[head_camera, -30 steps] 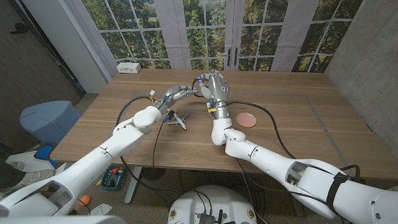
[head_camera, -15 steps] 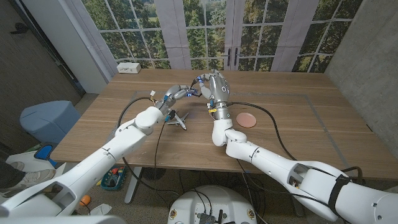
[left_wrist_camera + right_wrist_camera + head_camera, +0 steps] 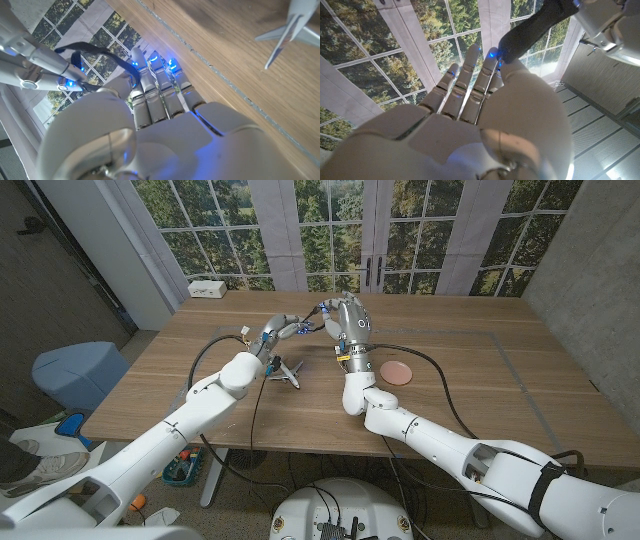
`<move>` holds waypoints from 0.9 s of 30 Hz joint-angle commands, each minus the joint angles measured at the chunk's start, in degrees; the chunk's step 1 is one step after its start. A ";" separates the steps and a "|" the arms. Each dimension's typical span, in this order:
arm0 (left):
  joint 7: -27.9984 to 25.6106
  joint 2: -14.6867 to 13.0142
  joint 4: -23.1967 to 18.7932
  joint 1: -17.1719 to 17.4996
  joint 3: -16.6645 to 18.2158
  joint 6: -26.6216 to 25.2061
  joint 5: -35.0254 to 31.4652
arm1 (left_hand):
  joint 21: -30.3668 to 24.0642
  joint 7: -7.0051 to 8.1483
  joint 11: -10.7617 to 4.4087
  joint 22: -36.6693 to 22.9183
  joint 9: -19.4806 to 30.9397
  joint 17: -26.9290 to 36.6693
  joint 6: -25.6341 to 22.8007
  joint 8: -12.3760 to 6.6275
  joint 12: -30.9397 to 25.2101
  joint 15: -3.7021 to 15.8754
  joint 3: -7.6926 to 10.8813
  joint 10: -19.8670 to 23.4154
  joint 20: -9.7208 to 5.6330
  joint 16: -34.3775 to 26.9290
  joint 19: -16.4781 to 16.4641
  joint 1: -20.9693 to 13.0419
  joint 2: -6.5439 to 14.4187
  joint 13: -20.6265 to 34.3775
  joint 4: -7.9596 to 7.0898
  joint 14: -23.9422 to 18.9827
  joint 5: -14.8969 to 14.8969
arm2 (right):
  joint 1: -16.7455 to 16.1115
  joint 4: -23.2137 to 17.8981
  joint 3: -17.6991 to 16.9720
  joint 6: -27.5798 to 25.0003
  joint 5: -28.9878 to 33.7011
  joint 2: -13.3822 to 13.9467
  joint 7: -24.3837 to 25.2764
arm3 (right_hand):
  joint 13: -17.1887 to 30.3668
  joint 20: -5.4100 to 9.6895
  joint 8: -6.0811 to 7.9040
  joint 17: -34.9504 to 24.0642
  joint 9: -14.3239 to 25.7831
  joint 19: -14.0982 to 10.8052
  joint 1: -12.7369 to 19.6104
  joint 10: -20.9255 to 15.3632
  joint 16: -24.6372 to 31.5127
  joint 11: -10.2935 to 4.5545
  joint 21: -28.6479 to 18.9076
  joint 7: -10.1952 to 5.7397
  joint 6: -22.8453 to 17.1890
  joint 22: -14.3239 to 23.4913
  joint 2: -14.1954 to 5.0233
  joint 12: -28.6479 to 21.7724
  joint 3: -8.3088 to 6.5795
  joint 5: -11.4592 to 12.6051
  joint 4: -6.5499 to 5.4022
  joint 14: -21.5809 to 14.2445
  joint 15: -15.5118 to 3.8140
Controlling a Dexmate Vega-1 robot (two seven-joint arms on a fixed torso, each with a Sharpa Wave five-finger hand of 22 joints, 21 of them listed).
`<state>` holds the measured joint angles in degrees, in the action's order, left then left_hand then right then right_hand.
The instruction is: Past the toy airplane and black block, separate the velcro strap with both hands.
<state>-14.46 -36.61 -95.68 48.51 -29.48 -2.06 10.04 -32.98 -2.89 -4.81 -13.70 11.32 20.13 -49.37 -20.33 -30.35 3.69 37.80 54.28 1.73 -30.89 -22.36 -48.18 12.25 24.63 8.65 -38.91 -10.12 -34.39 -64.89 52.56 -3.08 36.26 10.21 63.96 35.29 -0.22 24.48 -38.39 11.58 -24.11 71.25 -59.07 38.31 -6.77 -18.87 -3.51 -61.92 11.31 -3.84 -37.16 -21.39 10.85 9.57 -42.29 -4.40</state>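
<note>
Both hands are raised above the table (image 3: pixel 470 380) around its middle, toward twelve o'clock from the robot, fingertips nearly meeting. The left hand (image 3: pixel 281 329) and the right hand (image 3: pixel 347 320) each pinch an end of the velcro strap (image 3: pixel 312 322), which spans the short gap between them as a dark band (thin and hard to follow from the head camera). In the left wrist view the strap (image 3: pixel 107 55) loops dark against the window, running from the left hand (image 3: pixel 160 115) to the other hand's fingers at the frame's edge. In the right wrist view the strap (image 3: pixel 532 25) is a broad black strip gripped at the thumb of the right hand (image 3: pixel 470 110), its far end cut off by the left hand's casing.

The toy airplane (image 3: pixel 284 370) lies on the wood below the left hand, at about seven o'clock from the strap; only its wing and tail show in the left wrist view (image 3: pixel 287 32). A pink disc (image 3: pixel 396 372) sits at four o'clock from the right hand.
</note>
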 commanded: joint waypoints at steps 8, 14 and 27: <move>1.42 -0.01 -0.90 0.59 2.22 -0.29 3.90 | -2.65 -5.24 2.63 -1.37 1.52 2.16 -3.93 0.60 -3.53 4.44 1.24 2.58 1.68 -1.83 -0.33 -2.61 0.06 3.19 -0.23 -2.93 -0.58 | 0.69 1.79 0.65 -1.24 1.41 1.37 -0.93 | 0.77 -0.16 -0.16 -0.56 0.18 -0.45 0.07 -1.50 -0.57 -2.11 -0.51 -0.12 0.01 0.23 -0.04 -0.41 -0.74 0.55 0.13 -0.87 -8.81; 4.55 0.59 0.94 0.49 3.24 2.00 8.44 | -4.25 -6.13 3.35 -2.13 2.86 2.95 -4.79 0.56 -5.80 3.65 1.77 3.77 2.21 -2.39 -0.50 -3.34 -0.10 5.22 -0.41 -4.09 -0.58 | 1.57 2.01 2.77 -0.89 1.19 2.56 -1.63 | 0.67 -0.11 -0.35 -0.81 0.18 -0.57 0.24 -1.50 -0.98 -2.30 -0.65 -0.82 0.37 0.23 0.06 -0.26 -0.90 0.56 0.20 -0.72 -8.79; 6.03 0.40 1.49 0.33 3.21 4.19 10.19 | -5.71 -6.39 4.10 -2.81 4.50 3.37 -5.31 0.60 -7.52 3.44 2.24 3.17 1.98 -1.98 0.01 -3.55 -0.25 7.45 -0.76 -3.86 -0.57 | 2.28 1.03 4.52 -5.41 1.08 2.76 -3.33 | 2.05 -2.76 -6.57 -1.48 0.31 1.32 -6.87 11.00 -6.64 -3.20 -0.66 -3.60 14.50 0.17 4.54 4.86 1.03 -0.56 -1.81 4.58 -6.91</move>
<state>-9.94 -36.17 -94.76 49.05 -26.46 0.46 18.29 -38.19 -5.05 -1.07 -16.29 15.35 23.27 -50.46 -19.46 -37.50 4.39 39.72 57.67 3.79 -33.06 -22.74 -51.11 12.15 31.69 8.01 -42.69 -10.39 -32.63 -62.95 55.52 -5.20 37.47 12.46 62.12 37.19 -2.13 19.23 -39.70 11.92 -23.05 66.61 -50.97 32.87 -10.44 -19.30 -6.90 -50.17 11.31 -0.05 -33.54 -20.69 10.37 8.24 -38.55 -3.66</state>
